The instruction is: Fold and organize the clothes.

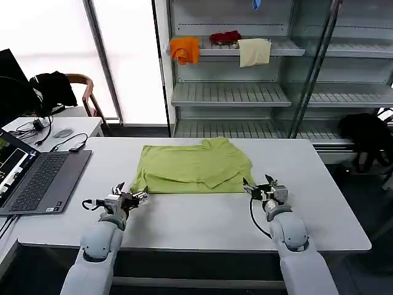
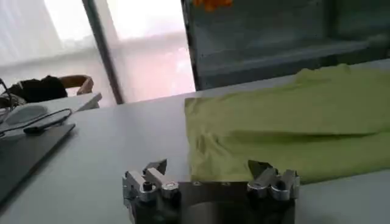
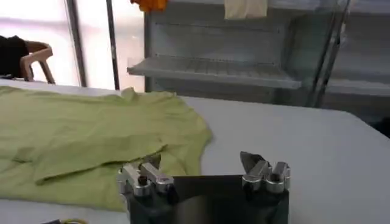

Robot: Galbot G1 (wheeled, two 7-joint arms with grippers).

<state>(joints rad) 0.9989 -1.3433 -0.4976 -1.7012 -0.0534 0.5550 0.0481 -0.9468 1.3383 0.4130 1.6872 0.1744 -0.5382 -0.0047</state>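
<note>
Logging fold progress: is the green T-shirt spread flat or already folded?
Partly folded: the T-shirt lies as a rectangle, sleeves tucked inward over its body.

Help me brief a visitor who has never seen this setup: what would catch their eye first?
The lime T-shirt, partly folded, lies mid-table. The left tool and the right tool, both open, sit at its near corners. Behind, orange, red and cream cloths hang on a shelf; a laptop sits on the table's left.
</note>
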